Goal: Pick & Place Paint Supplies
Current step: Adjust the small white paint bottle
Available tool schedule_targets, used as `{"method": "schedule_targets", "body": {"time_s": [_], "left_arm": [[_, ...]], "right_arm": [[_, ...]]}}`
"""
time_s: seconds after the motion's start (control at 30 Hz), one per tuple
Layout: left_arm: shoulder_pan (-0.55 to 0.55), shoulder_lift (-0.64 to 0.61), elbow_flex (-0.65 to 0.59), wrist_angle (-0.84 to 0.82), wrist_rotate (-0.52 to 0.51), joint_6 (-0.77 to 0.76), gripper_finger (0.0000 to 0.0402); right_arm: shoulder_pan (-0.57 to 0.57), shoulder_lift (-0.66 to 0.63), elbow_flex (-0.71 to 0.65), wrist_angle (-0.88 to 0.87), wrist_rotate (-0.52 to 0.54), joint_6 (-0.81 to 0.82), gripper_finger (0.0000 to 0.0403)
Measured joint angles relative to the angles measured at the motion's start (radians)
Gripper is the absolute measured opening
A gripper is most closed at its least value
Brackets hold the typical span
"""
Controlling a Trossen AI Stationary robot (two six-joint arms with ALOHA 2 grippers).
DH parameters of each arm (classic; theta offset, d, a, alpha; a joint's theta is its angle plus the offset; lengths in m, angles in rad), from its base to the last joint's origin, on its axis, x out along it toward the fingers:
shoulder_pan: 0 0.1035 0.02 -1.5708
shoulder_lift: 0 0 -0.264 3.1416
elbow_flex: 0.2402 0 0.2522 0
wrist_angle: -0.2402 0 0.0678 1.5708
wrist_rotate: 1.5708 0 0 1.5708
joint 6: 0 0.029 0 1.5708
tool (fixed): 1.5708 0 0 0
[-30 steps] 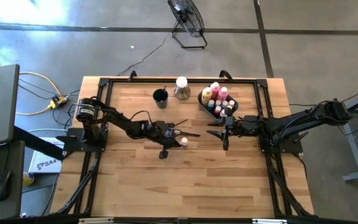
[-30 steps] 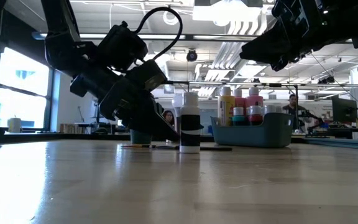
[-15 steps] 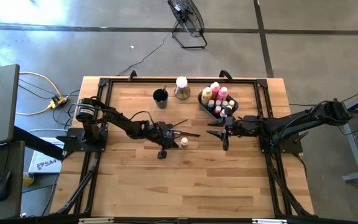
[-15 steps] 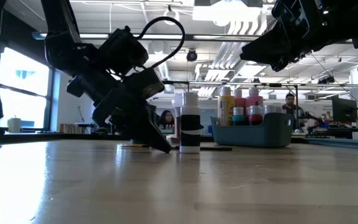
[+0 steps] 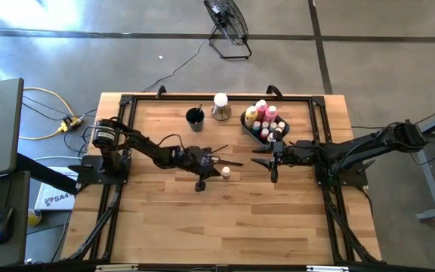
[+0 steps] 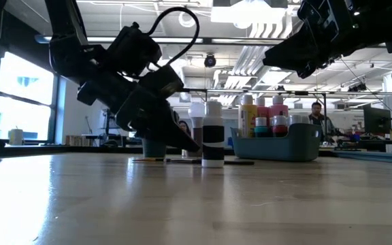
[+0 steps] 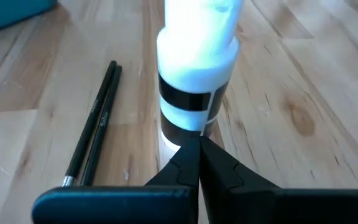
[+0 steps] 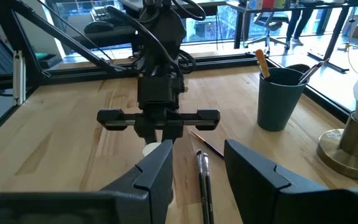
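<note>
The left end effector [image 7: 199, 144], its two fingers pressed fully together, sits low on the wooden surface [image 5: 278, 219] with its tip against the foot of a small white-capped paint bottle [image 7: 197, 68] that stands upright near the middle. It grips nothing. Two thin dark-handled brushes [image 7: 95, 124] lie side by side just beside that bottle. The right end effector [image 8: 194, 163] hangs above the surface with its fingers parted and nothing between them, facing the left arm across the brushes.

A grey-blue bin [image 5: 263, 125] near the far edge of the surface, a little right of centre, holds a cluster of paint bottles, pink, yellow and teal among them; their exact count cannot be told. One small dark cup [image 5: 195, 116] with a brush handle poking out stands at the far edge, and a white-topped object on a metallic base [image 5: 220, 106] is between cup and bin. In the room beyond, a person [image 6: 317, 112] sits at a desk.
</note>
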Motion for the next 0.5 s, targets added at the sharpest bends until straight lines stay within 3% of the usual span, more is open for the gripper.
{"method": "schedule_targets", "body": {"time_s": [0.5], "left_arm": [[0.0, 0.0, 0.0, 0.009, 0.001, -0.004, 0.0]], "right_arm": [[0.0, 0.0, 0.0, 0.0, 0.003, 0.0, 0.0138]]}}
